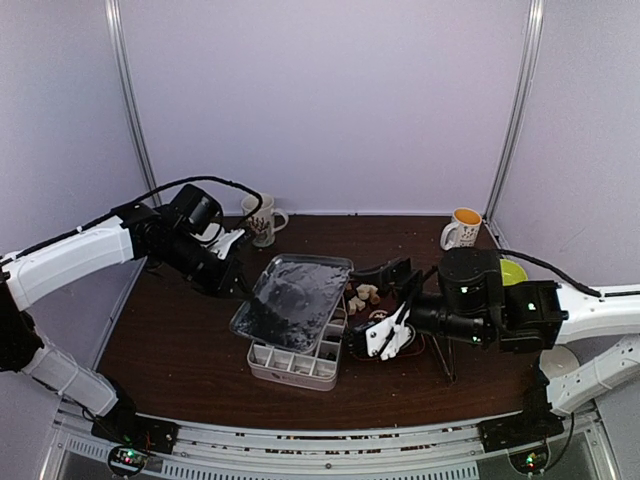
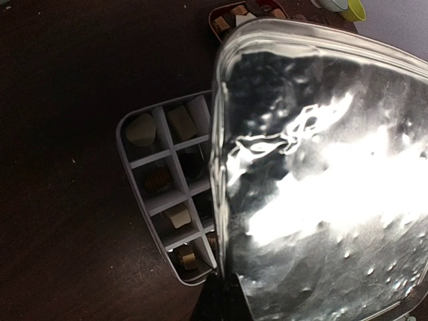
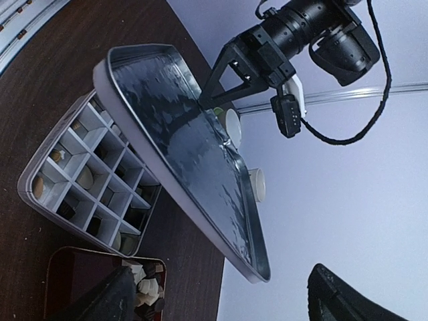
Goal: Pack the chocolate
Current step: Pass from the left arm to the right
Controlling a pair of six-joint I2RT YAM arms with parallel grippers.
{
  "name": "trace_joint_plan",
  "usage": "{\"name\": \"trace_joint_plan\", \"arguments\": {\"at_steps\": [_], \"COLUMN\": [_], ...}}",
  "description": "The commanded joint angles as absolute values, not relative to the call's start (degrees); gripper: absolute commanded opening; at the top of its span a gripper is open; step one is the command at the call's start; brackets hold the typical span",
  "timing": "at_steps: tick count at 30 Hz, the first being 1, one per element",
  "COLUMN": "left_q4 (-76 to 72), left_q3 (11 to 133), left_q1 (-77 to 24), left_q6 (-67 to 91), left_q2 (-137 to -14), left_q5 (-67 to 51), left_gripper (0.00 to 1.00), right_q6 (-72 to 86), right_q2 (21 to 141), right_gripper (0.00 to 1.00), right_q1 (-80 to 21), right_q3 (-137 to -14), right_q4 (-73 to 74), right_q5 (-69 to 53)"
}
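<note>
- A white divided box (image 1: 290,367) sat on the dark table (image 1: 170,350), closest to the arm bases and roughly midway between them.
- Part of the chocolate (image 2: 142,128) lay in that box, one piece to a compartment. Cream, tan and dark brown pieces showed in the cells that were not covered.
- The right gripper (image 3: 221,287) hung just right of the box. Its two fingers were spread wide with nothing between them, and they pointed toward the box and the tray.
- A dark-red tray (image 3: 70,271) rested just beside the box, off its right far corner and under the right gripper. The rest of the chocolate was there as a loose heap of cream, tan and dark pieces at one end.
- A shiny metal lid (image 1: 292,298) hovered tilted over the box, hiding its far half. In the right wrist view its left edge dipped down close to the box rim while the opposite edge stood high in the air. Whether the low edge touched the box could not be told.
- The left gripper (image 3: 224,90) was clamped on the lid's far left edge, its dark fingers pinching the rim and carrying the lid.
- Further back, a patterned white mug (image 1: 262,220) stood near the rear wall behind the left arm.
- A second white mug (image 1: 462,231) with an orange inside stood at the far right, well apart from the first.
</note>
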State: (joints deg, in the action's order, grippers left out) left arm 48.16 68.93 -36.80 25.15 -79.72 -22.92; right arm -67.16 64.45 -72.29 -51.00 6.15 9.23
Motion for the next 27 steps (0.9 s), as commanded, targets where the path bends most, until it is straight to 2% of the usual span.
{"name": "trace_joint_plan", "arguments": {"at_steps": [1,14,22,27], "left_q4": [48.1,49.1,49.1,49.1], "left_q3": [71.7,72.7,72.6,72.8], "left_q1": [-37.2,-37.7,-38.0,-38.0], "left_q6": [26.6,27.0,27.0,26.8], "left_q2": [-80.9,-82.2,-82.8,-83.4], "left_q5": [-22.8,-22.0,-22.3,-22.3], "left_gripper": [0.00,0.00,0.00,0.00], "right_q6": [-72.0,-74.4,-74.6,-74.4], "right_q2": [67.5,75.2,75.8,75.9], "right_gripper": [0.84,0.56,0.27,0.15], "right_q1": [-74.3,-77.6,-78.0,-78.0], "right_q3": [-51.2,-52.4,-52.3,-52.2], "right_q4": [3.8,-1.7,-2.5,-3.1], "right_q5": [14.6,20.4,21.3,21.7]}}
